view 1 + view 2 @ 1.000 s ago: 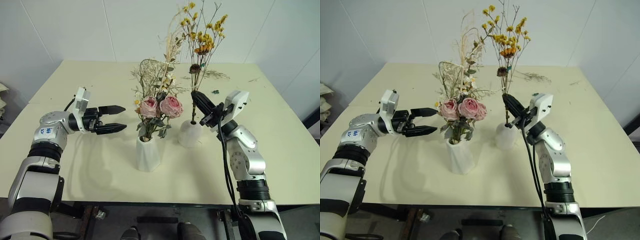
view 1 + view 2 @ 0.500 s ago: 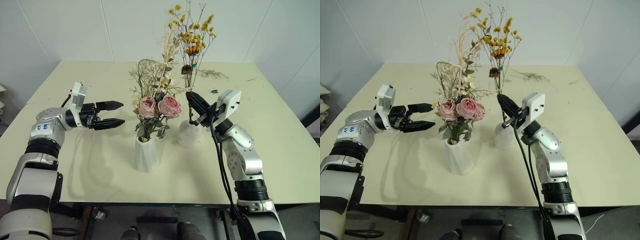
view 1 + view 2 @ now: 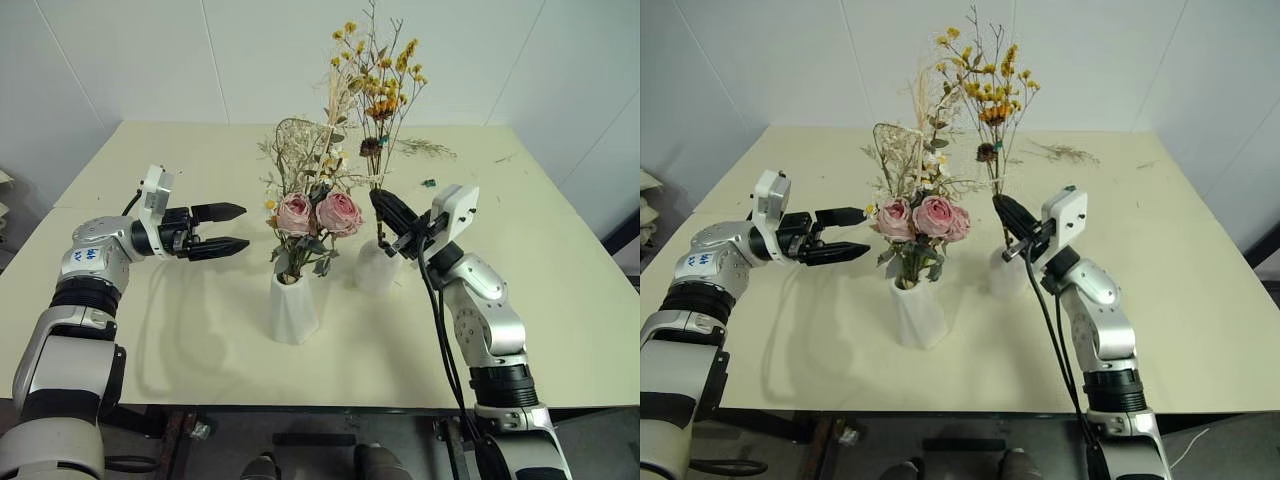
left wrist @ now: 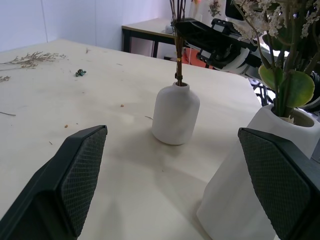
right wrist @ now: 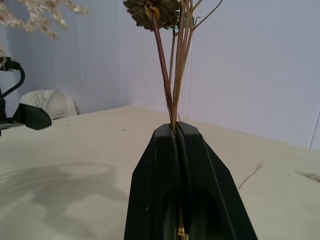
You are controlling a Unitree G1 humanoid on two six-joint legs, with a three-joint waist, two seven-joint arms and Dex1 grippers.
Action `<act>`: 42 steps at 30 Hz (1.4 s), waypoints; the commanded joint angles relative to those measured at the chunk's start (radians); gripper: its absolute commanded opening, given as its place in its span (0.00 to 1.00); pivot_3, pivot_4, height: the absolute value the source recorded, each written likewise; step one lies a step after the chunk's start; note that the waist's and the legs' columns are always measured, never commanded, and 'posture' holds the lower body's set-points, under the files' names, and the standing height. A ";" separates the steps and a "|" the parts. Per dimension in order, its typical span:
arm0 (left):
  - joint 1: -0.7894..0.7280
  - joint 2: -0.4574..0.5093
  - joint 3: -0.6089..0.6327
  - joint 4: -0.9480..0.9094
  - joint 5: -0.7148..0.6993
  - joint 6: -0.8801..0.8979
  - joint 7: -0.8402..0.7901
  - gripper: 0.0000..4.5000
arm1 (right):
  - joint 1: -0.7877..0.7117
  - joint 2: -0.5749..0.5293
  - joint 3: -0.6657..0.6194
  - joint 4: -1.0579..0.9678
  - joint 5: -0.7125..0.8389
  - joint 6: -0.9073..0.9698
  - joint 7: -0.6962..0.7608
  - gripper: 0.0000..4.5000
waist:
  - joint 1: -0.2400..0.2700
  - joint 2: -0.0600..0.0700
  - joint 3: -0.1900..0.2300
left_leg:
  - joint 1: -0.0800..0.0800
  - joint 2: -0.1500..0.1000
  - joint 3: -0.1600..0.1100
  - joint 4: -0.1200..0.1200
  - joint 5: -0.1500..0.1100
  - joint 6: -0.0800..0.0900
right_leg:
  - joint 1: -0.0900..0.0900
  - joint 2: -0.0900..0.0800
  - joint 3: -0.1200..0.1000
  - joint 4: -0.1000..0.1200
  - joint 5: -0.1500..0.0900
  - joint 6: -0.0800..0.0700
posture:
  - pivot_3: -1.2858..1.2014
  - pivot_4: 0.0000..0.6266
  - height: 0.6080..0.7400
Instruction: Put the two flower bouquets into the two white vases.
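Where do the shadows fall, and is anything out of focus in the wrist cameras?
Left eye view: soft shadows lie on the table left of the taller vase. Left wrist view: its own fingers look soft. Right wrist view: the background is blurred behind the sprig's stems.

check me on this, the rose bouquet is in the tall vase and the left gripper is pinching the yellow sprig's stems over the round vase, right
Wrong arm. The right gripper is shut on the yellow sprig, as the right wrist view shows, with the stems entering the round vase. The left gripper is open and holds nothing, apart from the flowers. The rose bouquet does stand in the tall vase.
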 commanded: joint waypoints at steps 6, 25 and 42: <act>-0.018 0.007 0.022 -0.015 -0.007 -0.009 -0.112 1.00 | 0.033 -0.004 -0.021 -0.028 0.011 -0.007 -0.012 0.01 | 0.000 0.000 0.000 | 0.000 0.000 0.000 0.000 0.000 0.000 | 0.000 0.000 0.000 0.000 0.000 0.000 | 0.52 0.24 1.00; -0.013 0.003 0.027 -0.018 -0.010 -0.015 -0.112 1.00 | 0.093 -0.005 -0.014 0.033 0.005 -0.005 0.004 0.15 | 0.000 0.000 0.000 | 0.000 0.000 0.000 0.000 0.000 0.000 | 0.000 0.000 0.000 0.000 0.000 0.000 | 0.52 0.24 1.00; 0.022 0.037 0.069 -0.024 -0.015 -0.052 -0.112 1.00 | 0.256 -0.375 -0.113 -0.349 0.108 0.307 0.136 0.99 | 0.002 0.000 0.000 | 0.000 0.000 0.000 0.000 0.000 0.000 | 0.000 0.000 0.000 -0.001 0.000 0.000 | 0.52 0.24 1.00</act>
